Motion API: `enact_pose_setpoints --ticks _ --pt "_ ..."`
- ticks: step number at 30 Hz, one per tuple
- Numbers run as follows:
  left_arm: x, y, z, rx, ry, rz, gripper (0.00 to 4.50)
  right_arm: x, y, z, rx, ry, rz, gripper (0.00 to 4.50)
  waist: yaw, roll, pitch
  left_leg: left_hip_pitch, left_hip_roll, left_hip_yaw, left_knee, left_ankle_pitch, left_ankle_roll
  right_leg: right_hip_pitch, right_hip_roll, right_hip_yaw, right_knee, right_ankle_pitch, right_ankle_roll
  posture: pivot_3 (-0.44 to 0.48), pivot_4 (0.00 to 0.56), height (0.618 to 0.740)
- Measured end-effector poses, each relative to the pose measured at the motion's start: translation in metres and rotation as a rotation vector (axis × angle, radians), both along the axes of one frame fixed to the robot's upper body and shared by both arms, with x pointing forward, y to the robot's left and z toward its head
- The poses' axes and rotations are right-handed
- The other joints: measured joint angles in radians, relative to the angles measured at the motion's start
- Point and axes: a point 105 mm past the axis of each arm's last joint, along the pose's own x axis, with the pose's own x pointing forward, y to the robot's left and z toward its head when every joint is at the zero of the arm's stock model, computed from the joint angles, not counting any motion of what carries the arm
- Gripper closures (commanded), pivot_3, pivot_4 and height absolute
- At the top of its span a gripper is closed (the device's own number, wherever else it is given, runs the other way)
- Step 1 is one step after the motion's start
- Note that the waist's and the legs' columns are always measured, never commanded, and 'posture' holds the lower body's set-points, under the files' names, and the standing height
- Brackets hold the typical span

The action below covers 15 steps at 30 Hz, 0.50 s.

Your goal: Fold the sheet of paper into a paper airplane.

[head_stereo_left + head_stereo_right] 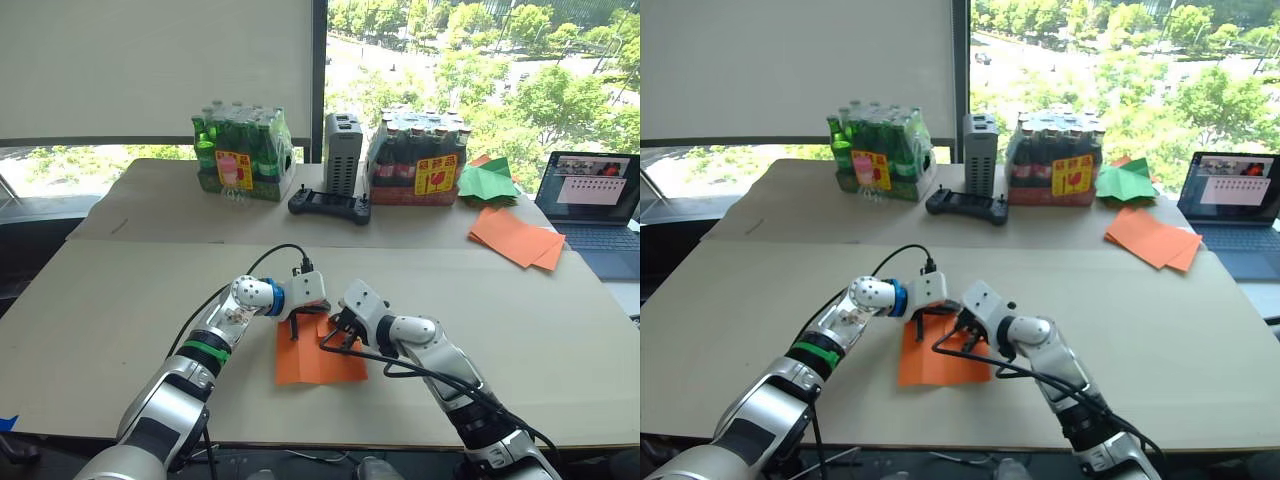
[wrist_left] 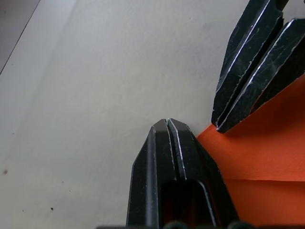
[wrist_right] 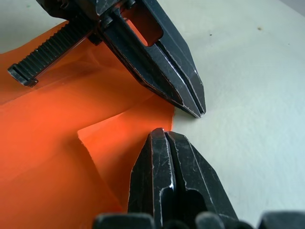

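The sheet of paper [image 1: 310, 368] lies flat on the near table, bright orange, with a crease across it [image 2: 267, 157] and one corner flap folded over [image 3: 119, 143]. Both grippers meet at its far edge. My left gripper [image 2: 167, 122] is shut, its tip down at the paper's corner where it meets the bare table. My right gripper [image 3: 165, 131] is also shut, its tip resting on the paper's edge a finger's width from the left one. Neither has paper between its fingers, as far as I can see.
On the far table stand a pack of green bottles [image 1: 240, 155], a grey box [image 1: 343, 150], a pack of dark bottles [image 1: 415, 160] and a black controller [image 1: 330, 205]. At the right are a green paper shape [image 1: 487, 180], a stack of orange sheets [image 1: 515, 237] and a laptop [image 1: 595, 200].
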Motion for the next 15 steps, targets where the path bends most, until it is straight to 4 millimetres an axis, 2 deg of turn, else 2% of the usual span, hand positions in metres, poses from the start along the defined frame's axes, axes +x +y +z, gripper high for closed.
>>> enact_pose_setpoints --ticks 15 --pt "0.000 -0.001 -0.001 0.006 -0.003 -0.004 4.50 -0.018 -0.017 -0.006 0.031 0.048 -0.067 4.47 0.001 0.000 0.000 0.000 0.000 0.000 -0.001 0.000 0.000 0.001 0.000 0.000 -0.001 0.000 0.001 0.000 0.150 0.733"
